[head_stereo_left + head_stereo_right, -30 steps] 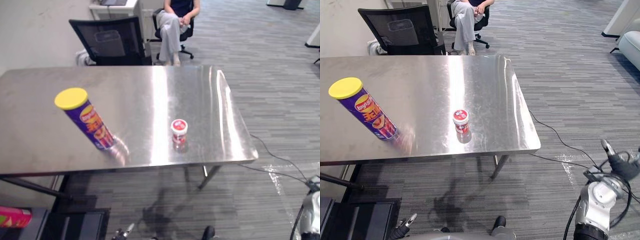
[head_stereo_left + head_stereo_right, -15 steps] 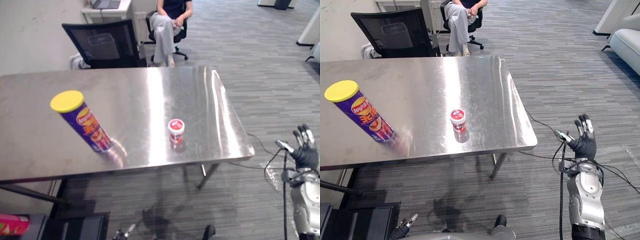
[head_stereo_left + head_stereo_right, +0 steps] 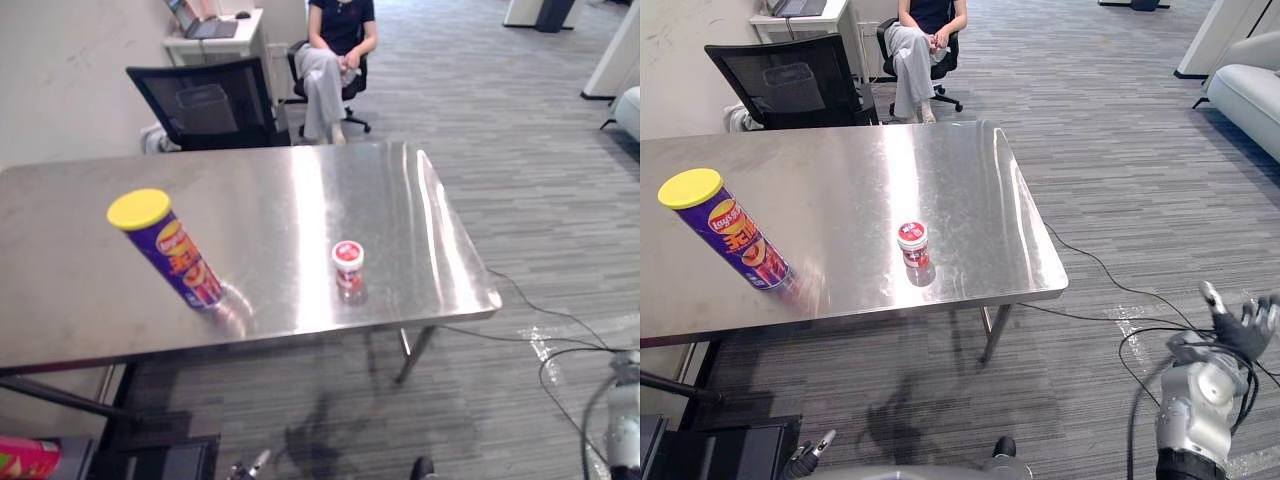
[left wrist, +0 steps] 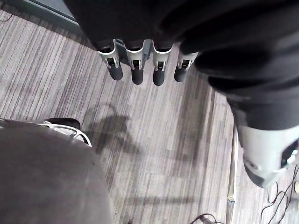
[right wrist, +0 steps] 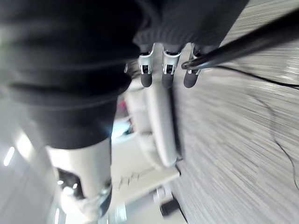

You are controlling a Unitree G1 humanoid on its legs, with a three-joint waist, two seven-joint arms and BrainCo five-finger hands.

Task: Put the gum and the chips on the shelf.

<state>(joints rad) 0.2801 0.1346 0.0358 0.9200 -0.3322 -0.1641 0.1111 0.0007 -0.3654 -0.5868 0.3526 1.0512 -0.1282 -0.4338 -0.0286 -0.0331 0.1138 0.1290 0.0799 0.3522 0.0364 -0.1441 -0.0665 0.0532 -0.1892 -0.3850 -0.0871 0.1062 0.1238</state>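
Note:
The chips can (image 3: 165, 250), purple with a yellow lid, stands on the left part of the steel table (image 3: 300, 180). The gum tub (image 3: 348, 262), small, red and white, stands upright near the table's front edge, right of the can. My right hand (image 3: 1238, 328) is held up at about table height, well to the right of the table, with its fingers (image 5: 159, 70) straight and nothing in it. In the left wrist view my left hand's fingers (image 4: 135, 65) point straight down at the carpet, also holding nothing. Both hands are far from the can and the tub.
A black mesh chair (image 3: 205, 95) stands behind the table. A person (image 3: 335, 50) sits on another chair further back, beside a white desk (image 3: 215, 30). A dark low shelf (image 3: 160, 455) with a pink can (image 3: 25, 457) lies at the lower left. A pale sofa (image 3: 1250, 90) is at the far right.
The camera has shifted a little. My right hand, raised beside the table half a second ago, is still raised there. The can and the tub have not moved on the table.

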